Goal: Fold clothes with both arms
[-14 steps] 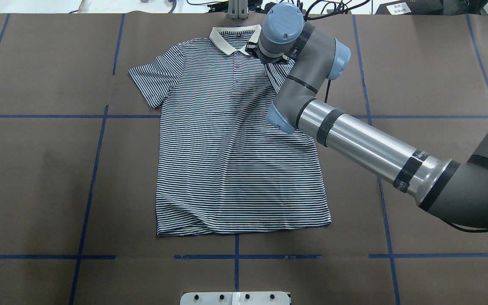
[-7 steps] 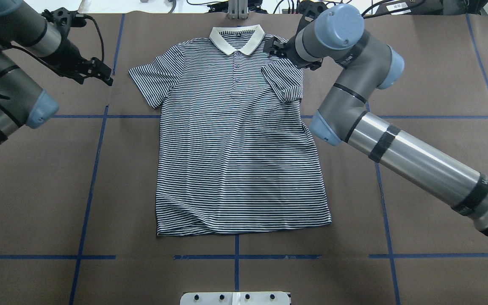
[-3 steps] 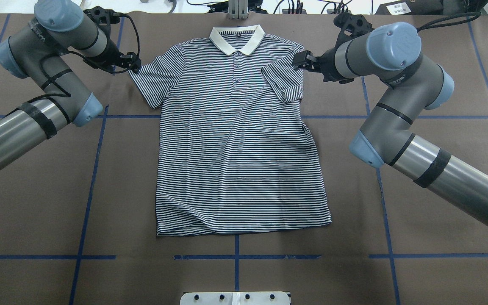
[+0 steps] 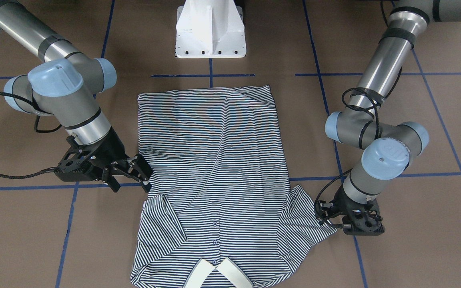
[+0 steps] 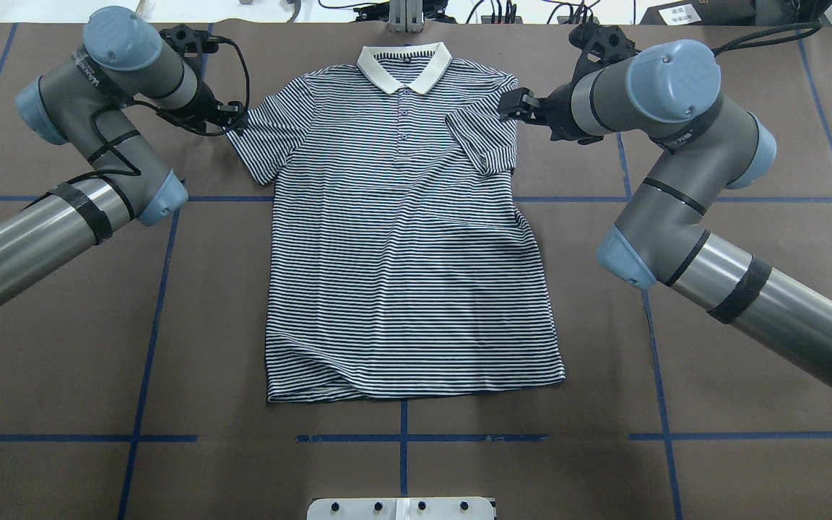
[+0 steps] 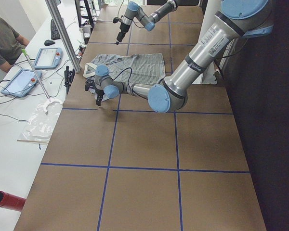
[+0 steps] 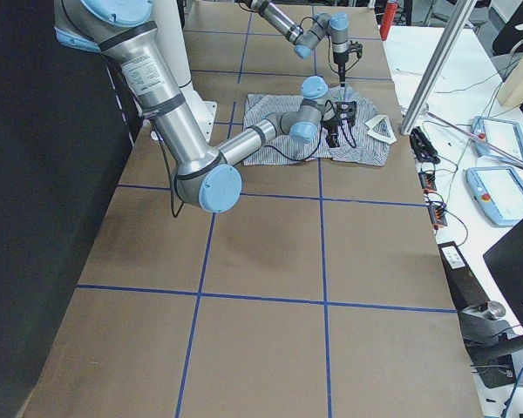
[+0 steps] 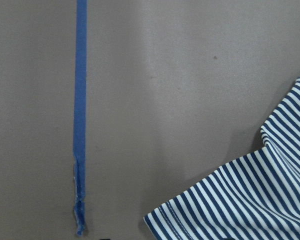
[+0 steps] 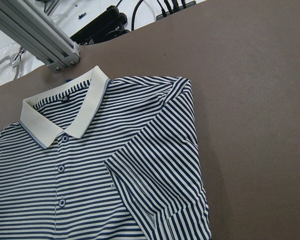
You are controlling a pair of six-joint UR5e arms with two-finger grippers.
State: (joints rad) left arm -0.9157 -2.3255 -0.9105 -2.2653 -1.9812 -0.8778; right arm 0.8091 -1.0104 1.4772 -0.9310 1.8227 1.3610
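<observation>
The striped polo shirt [image 5: 401,253] lies flat and face up on the brown table, cream collar [image 5: 404,65] at the far edge. Its sleeve on the overhead view's right [image 5: 484,141] is folded in over the chest and also shows in the right wrist view [image 9: 165,190]. The other sleeve [image 5: 264,141] lies spread out. My left gripper [image 5: 237,119] is at that sleeve's outer edge and looks open and empty; the left wrist view shows only the sleeve corner [image 8: 240,205]. My right gripper [image 5: 510,107] is open and empty beside the folded shoulder, seen also from the front [image 4: 134,176].
The white pedestal base [image 4: 210,30] stands at the table's near edge. Blue tape lines [image 5: 170,238] grid the table. An aluminium post [image 9: 37,32] rises just beyond the collar. A side bench with tablets [image 6: 48,57] and a seated person [image 6: 2,41] lies past the far edge.
The right arm drew back from over the collar to the shirt's right side, leaving that sleeve folded in. The left arm came in from the left to the spread sleeve's edge.
</observation>
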